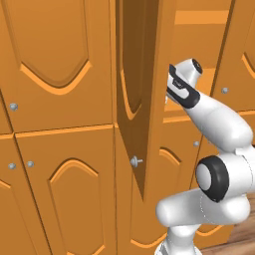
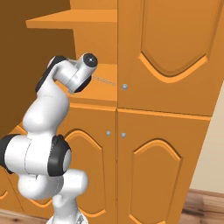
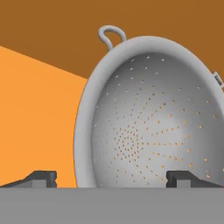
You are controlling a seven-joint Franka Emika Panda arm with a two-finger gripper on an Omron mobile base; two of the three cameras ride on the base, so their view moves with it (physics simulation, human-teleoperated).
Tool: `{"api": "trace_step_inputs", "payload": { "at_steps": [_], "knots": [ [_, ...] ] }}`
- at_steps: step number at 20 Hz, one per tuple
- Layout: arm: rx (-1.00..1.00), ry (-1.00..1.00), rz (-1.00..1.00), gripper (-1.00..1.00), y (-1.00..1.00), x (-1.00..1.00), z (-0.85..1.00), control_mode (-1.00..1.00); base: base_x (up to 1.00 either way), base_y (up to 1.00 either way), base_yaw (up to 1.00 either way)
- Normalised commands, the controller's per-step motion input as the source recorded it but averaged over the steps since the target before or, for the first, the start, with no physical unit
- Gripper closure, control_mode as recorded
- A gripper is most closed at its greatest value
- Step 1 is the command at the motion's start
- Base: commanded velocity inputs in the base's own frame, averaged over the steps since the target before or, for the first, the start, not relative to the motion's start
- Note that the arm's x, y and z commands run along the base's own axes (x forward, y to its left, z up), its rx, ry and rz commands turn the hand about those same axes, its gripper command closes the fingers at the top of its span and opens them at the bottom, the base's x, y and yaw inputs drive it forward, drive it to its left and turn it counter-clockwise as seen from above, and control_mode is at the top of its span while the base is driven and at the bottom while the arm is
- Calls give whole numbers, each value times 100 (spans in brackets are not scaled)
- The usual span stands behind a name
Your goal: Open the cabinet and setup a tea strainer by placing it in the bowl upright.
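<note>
The cabinet's tall door (image 1: 133, 99) is swung open, its silver knob (image 1: 135, 161) facing me. My arm reaches into the opening. Close ahead in the hand view, the pale grey perforated tea strainer (image 3: 148, 122) is tipped so its hollow faces the camera, with a loop handle (image 3: 111, 35) on top. My gripper (image 3: 111, 177) is open. One fingertip (image 3: 43, 177) lies left of the strainer's thick rim and the other sits in front of its perforated inside. Nothing is held. In the right base view a thin grey streak (image 2: 103, 80) on the shelf may be the strainer. The bowl is out of view.
Closed cabinet doors (image 1: 55, 60) stand left of the opening and others (image 2: 170, 52) to its right, with lower doors beneath. A shelf (image 2: 74, 19) crosses the open cabinet above my hand. The orange shelf floor (image 3: 35, 118) lies left of the strainer. Wood floor (image 2: 205, 205) shows at the bottom.
</note>
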Motion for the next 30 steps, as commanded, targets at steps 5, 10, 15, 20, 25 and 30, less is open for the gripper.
{"api": "trace_step_inputs", "payload": {
  "at_steps": [5,10,15,20,25,30],
  "knots": [
    [0,0,0,100,6,0,0,-100,0,0,0],
    [0,0,0,100,7,0,0,-100,0,0,0],
    [-7,0,0,100,17,0,11,-100,0,0,0],
    [-14,-1,-3,100,5,0,27,-100,0,0,0],
    [-6,-3,-10,100,-1,-27,15,-100,0,0,0],
    [0,-6,-13,100,-1,-64,17,-100,0,0,0]
  ]
}}
